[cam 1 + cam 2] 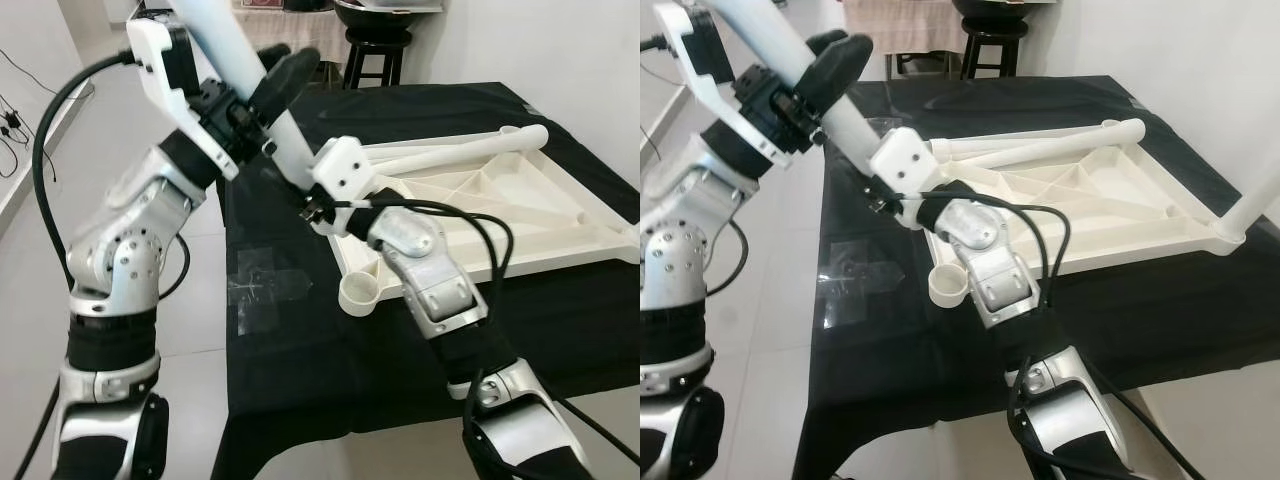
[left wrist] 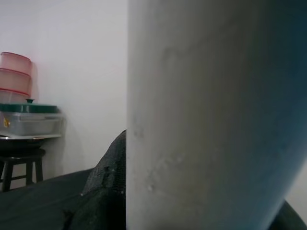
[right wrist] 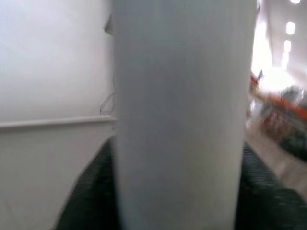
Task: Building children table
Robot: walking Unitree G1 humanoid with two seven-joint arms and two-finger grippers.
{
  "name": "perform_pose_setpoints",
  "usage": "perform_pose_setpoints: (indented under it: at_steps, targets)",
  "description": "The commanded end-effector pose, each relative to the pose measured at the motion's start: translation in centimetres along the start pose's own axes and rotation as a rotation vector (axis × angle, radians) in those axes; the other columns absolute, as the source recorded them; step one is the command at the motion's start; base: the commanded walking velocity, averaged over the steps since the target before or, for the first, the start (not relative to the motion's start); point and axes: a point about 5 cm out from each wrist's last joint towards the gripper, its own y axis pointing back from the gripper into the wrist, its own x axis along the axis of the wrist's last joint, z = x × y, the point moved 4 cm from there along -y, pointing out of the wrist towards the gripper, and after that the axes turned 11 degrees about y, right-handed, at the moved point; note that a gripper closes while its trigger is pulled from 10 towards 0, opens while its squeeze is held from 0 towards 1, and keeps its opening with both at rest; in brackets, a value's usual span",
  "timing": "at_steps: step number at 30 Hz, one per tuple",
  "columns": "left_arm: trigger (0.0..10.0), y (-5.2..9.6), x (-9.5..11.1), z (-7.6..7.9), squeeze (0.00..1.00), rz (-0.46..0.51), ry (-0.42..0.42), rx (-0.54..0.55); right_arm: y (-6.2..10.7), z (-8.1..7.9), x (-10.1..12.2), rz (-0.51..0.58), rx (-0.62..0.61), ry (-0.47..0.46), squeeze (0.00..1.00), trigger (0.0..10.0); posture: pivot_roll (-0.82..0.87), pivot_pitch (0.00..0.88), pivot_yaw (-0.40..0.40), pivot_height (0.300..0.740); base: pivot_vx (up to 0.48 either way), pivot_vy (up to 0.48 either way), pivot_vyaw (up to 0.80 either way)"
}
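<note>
A smooth white plastic table leg [image 1: 240, 60], round and tubular, tilts above the ribbed upturned tabletop [image 1: 1110, 200] on black cloth [image 1: 300, 340]. The left gripper [image 1: 275, 85] clamps it; the right gripper [image 1: 872, 192] grasps lower.

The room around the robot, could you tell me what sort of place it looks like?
Probably a lived-in home room: pale tiled floor, a dark stool behind the black-draped table, and stacked food containers.
</note>
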Motion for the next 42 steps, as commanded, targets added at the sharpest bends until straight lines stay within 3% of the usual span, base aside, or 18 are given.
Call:
perform_pose_setpoints:
  at_steps: [1,10,11,12,13,14,15,17,18,30,31,34,36,38,39,41,42]
  targets:
    - [0.0,-0.5,-0.6,2.4,0.0,-0.016,0.017,-0.124,0.4,-0.3,-2.0,-0.093,-0.022,-0.029,1.0,10.0,0.02,0.067,-0.037,0.74,0.0,0.0,0.0]
    - [0.0,-0.4,-1.4,2.7,0.0,-0.042,0.014,-0.138,0.4,-1.1,-2.7,-0.141,-0.046,-0.067,1.0,10.0,0.02,0.065,-0.026,0.74,0.0,0.0,0.0]
    - [0.0,-0.5,-1.4,2.7,0.0,-0.038,0.02,-0.137,0.2,-1.2,-2.8,-0.146,-0.06,-0.101,0.11,10.0,0.02,0.066,-0.024,0.74,0.0,0.0,0.0]
    - [0.0,-0.5,-1.4,2.7,0.0,-0.038,0.02,-0.137,0.2,-1.2,-2.8,-0.146,-0.06,-0.101,0.11,10.0,0.02,0.066,-0.024,0.74,0.0,0.0,0.0]
    - [0.0,-0.5,-1.5,2.9,0.0,-0.036,0.031,-0.141,0.1,-1.2,-2.8,-0.153,-0.077,-0.124,0.0,10.0,0.03,0.066,-0.025,0.74,0.0,0.0,0.0]
    - [0.0,-0.5,-1.5,2.9,0.0,-0.036,0.031,-0.141,0.1,-1.2,-2.8,-0.153,-0.077,-0.124,0.0,10.0,0.03,0.066,-0.025,0.74,0.0,0.0,0.0]
    - [0.0,-0.6,-1.7,3.2,0.0,-0.037,0.042,-0.149,-0.1,-1.2,-2.7,-0.15,-0.094,-0.152,0.0,1.7,0.03,0.063,-0.025,0.74,0.0,0.0,0.0]
    - [0.0,-0.6,-1.7,3.2,0.0,-0.037,0.042,-0.149,-0.1,-1.2,-2.7,-0.15,-0.094,-0.152,0.0,1.7,0.03,0.063,-0.025,0.74,0.0,0.0,0.0]
    - [0.0,-0.7,-2.2,3.6,0.0,-0.043,0.057,-0.16,-0.4,-1.0,-2.5,-0.138,-0.108,-0.174,0.0,0.0,0.03,0.063,-0.025,0.74,0.0,0.0,0.0]
    - [0.0,-1.0,-2.9,4.7,0.0,-0.04,0.079,-0.186,-0.4,-0.3,-2.6,-0.149,-0.138,-0.185,0.0,0.0,0.03,0.077,-0.027,0.74,0.0,0.0,0.0]
    - [10.0,-1.0,-2.9,3.9,1.0,-0.037,0.091,-0.144,-0.2,0.3,-2.8,-0.148,-0.164,-0.202,0.0,0.0,0.03,0.086,-0.027,0.74,0.0,0.0,0.0]
    - [10.0,-0.9,-2.9,3.4,1.0,-0.035,0.1,-0.113,-0.1,0.7,-2.9,-0.148,-0.183,-0.216,0.0,0.0,0.03,0.088,-0.026,0.74,0.0,0.0,0.0]
    - [10.0,0.2,-2.1,1.1,1.0,-0.025,0.097,-0.004,0.6,2.7,-3.2,-0.129,-0.259,-0.263,0.0,0.0,0.04,0.11,-0.025,0.74,0.0,0.0,0.0]
    - [10.0,3.7,-1.2,-2.2,1.0,-0.048,0.065,0.149,2.4,6.1,-3.8,-0.078,-0.355,-0.332,0.0,0.0,0.05,0.132,-0.023,0.74,0.0,0.0,0.0]
    - [10.0,3.7,-1.2,-2.2,1.0,-0.048,0.065,0.149,2.4,6.1,-3.8,-0.078,-0.355,-0.332,0.0,0.0,0.05,0.132,-0.023,0.74,0.0,0.0,0.0]
    - [10.0,6.7,-1.1,-3.8,1.0,-0.102,0.036,0.244,4.1,8.3,-4.1,-0.031,-0.402,-0.377,0.0,0.0,0.06,0.157,-0.02,0.74,0.0,0.0,0.0]
    - [10.0,7.4,-1.2,-4.1,1.0,-0.121,0.03,0.264,4.5,8.8,-4.2,-0.018,-0.409,-0.387,0.0,0.0,0.06,0.157,-0.02,0.74,0.0,0.0,0.0]
